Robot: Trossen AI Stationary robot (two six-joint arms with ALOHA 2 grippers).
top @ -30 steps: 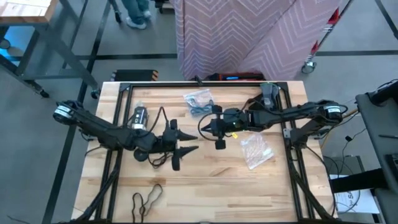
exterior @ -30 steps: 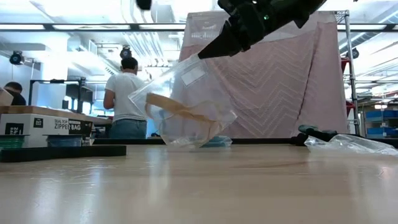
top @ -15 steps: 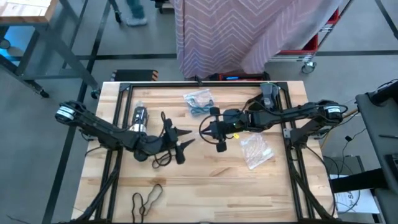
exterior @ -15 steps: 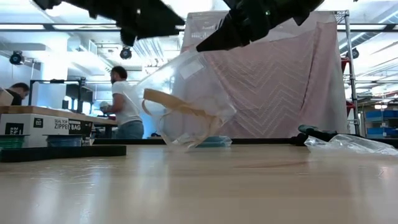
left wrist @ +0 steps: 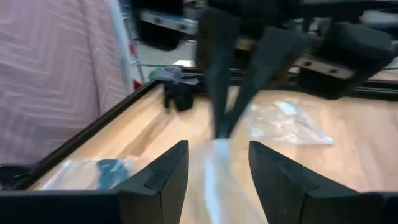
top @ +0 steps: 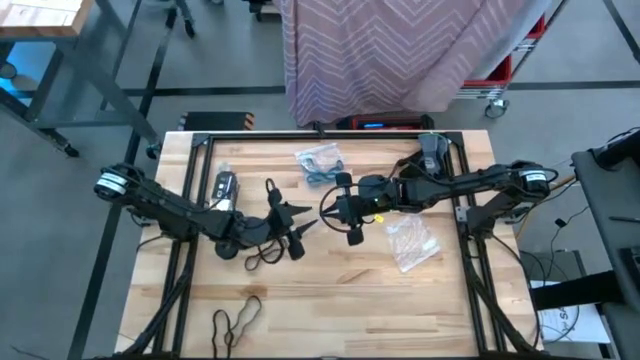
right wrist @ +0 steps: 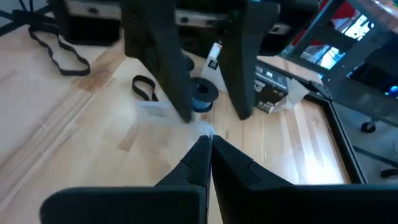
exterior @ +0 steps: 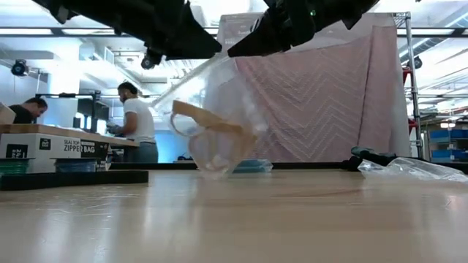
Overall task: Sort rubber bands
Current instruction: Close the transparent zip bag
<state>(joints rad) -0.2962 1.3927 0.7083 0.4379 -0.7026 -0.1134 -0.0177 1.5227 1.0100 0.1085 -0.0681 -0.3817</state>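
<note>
Wooden table (top: 350, 290), mid-sort: my right gripper (top: 327, 206), pinched shut, holds up a clear bag (exterior: 219, 117) of tan rubber bands (exterior: 208, 124) at centre; my left gripper (top: 305, 225) stands half-open, empty, beside it. Black bands (top: 236, 318) near the front edge remain unbagged, I judge; a blue-filled bag (top: 320, 162) lies by the back edge.

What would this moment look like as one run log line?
right gripper: shut on clear bag, held above table | left gripper: fingers open at bag mouth | tan rubber band: inside bag | black rubber bands: on table
</note>
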